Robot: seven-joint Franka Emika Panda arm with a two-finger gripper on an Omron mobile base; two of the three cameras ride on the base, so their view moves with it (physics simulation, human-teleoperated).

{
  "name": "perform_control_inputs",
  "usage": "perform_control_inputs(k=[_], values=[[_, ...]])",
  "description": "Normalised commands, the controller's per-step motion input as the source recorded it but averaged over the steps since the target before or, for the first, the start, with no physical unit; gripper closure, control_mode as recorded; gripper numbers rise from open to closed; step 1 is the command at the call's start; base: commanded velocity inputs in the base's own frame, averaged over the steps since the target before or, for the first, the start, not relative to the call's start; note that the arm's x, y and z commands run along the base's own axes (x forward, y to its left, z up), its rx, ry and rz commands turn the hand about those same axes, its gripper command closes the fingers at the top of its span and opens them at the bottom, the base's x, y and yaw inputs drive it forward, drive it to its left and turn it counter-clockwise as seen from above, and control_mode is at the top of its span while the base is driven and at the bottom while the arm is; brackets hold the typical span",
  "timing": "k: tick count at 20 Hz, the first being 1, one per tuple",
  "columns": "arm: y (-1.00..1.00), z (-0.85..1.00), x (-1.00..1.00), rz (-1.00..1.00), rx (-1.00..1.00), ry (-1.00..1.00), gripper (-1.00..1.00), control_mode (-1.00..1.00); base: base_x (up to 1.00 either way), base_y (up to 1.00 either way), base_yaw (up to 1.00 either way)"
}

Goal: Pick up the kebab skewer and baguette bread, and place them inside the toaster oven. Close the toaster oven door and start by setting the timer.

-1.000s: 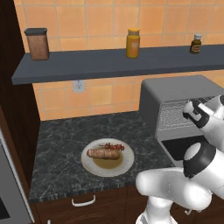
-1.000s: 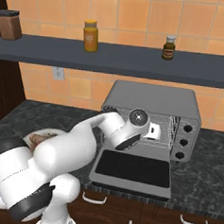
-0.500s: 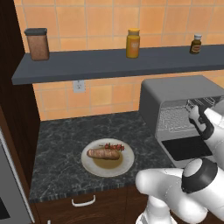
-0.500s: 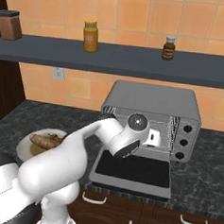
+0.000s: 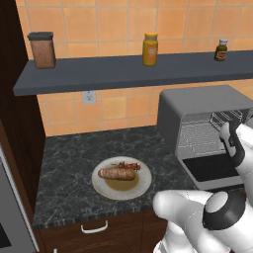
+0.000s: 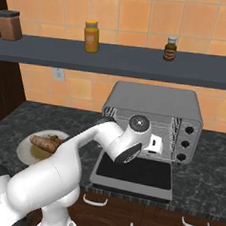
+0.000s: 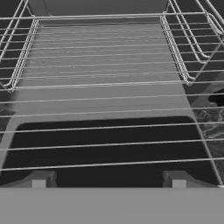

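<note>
Plate (image 5: 143, 190) on the table (image 5: 69, 163) holds the baguette bread (image 5: 116, 173) and kebab skewer (image 5: 128, 165), both unpicked. Farther off, the tool (image 7: 108, 181) hangs wide and empty before the toaster oven (image 6: 154, 101), door (image 6: 132, 171) down. Better to swing back, descend centred over the loaf.

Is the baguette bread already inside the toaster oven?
No: the baguette bread lies on the plate on the counter, apart from the toaster oven.

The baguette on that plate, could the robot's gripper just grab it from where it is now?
Probably not straight away. The gripper is open at the toaster oven mouth, well to the right of the baguette bread. Nothing covers the loaf on its plate, so swinging back should do.
</note>
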Motion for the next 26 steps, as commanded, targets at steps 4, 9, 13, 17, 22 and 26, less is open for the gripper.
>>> perform_control_inputs(k=[4, 9, 13, 17, 22, 26], values=[[-0.18, -0.23, -0.59, 0.0, 0.0, 0.04, -1.0, -1.0, 0.0, 0.0, 0.0], [0.1, 0.59, -0.28, 0.0, 0.0, -0.03, -1.0, -1.0, 0.0, 0.0, 0.0], [0.58, 0.75, -0.3, 0.0, -0.04, -0.01, -1.0, -1.0, 0.0, 0.0, 0.0], [0.8, 0.6, -0.42, 0.03, -0.1, 0.08, -1.0, -1.0, 0.0, 0.0, 0.0], [1.0, 0.2, -0.08, 0.17, -0.18, 0.22, -1.0, -1.0, 0.0, 0.0, 0.0], [0.96, -0.03, 0.0, 0.48, 0.0, 0.25, -1.0, -1.0, 0.0, 0.0, 0.0]])
